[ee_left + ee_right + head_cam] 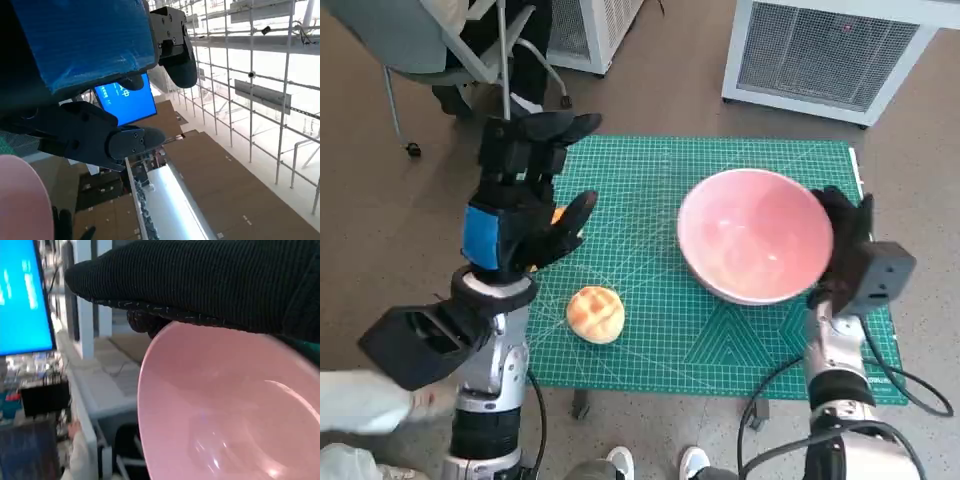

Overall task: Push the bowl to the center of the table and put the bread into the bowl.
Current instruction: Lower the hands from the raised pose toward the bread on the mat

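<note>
The pink bowl [755,235] stands on the right half of the green cutting mat [650,170], empty. My right hand [845,245] lies against the bowl's right outer side, its glove [210,280] arching over the rim of the bowl [220,410]; it grips nothing. The round golden bread [595,315] lies on the mat near the front left. My left hand [525,195] hovers above the mat's left edge, behind the bread, fingers [130,142] spread with nothing between them. An edge of the bowl [20,200] shows in the left wrist view.
A small orange thing [558,214] peeks out beneath my left hand. White cabinets [820,50] stand beyond the table, and an office chair [430,50] with a person's legs is at the far left. Shoes [620,462] and cables [770,400] are at the table's front.
</note>
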Action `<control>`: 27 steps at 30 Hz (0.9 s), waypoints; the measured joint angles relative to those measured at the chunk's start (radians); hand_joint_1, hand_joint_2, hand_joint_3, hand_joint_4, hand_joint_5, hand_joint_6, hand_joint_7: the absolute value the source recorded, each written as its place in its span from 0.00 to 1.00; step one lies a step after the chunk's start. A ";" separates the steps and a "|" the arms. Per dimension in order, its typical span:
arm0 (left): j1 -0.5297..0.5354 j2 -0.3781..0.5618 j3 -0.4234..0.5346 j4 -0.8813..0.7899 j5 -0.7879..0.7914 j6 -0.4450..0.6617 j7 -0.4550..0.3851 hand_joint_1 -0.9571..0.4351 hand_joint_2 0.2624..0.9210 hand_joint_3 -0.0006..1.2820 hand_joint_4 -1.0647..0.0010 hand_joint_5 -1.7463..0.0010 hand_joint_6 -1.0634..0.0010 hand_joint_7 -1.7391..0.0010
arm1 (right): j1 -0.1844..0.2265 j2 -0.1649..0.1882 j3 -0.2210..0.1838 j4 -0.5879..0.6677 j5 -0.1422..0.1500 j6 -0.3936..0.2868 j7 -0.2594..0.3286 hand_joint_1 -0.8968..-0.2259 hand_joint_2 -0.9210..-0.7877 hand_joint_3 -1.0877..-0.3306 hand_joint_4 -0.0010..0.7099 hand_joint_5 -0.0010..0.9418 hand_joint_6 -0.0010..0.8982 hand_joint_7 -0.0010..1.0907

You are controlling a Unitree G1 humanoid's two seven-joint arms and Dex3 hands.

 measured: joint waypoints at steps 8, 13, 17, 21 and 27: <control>0.018 0.014 0.017 -0.016 0.000 0.006 0.013 0.47 1.00 0.34 0.96 0.47 1.00 0.35 | -0.025 0.022 0.016 0.004 -0.001 0.006 0.017 0.84 0.00 0.73 0.64 0.01 0.25 0.48; 0.028 0.022 0.027 -0.027 0.001 0.012 0.025 0.48 1.00 0.34 0.96 0.47 1.00 0.35 | -0.040 0.036 0.025 0.008 -0.002 0.011 0.018 0.87 0.00 0.71 0.62 0.00 0.24 0.49; 0.029 0.031 0.036 -0.028 0.002 0.015 0.033 0.48 1.00 0.34 0.96 0.48 1.00 0.35 | -0.059 0.052 0.033 0.013 -0.003 0.018 0.017 0.89 0.00 0.70 0.62 0.00 0.23 0.50; 0.029 0.048 0.042 -0.028 0.008 0.017 0.036 0.48 1.00 0.34 0.96 0.48 1.00 0.35 | -0.074 0.061 0.044 0.015 -0.005 0.022 0.016 0.88 0.00 0.70 0.61 0.00 0.23 0.50; 0.029 0.112 0.056 -0.012 0.073 0.007 0.031 0.49 0.98 0.34 0.94 0.49 1.00 0.38 | -0.094 0.055 0.055 0.011 -0.008 0.022 0.013 0.89 0.00 0.69 0.62 0.00 0.22 0.51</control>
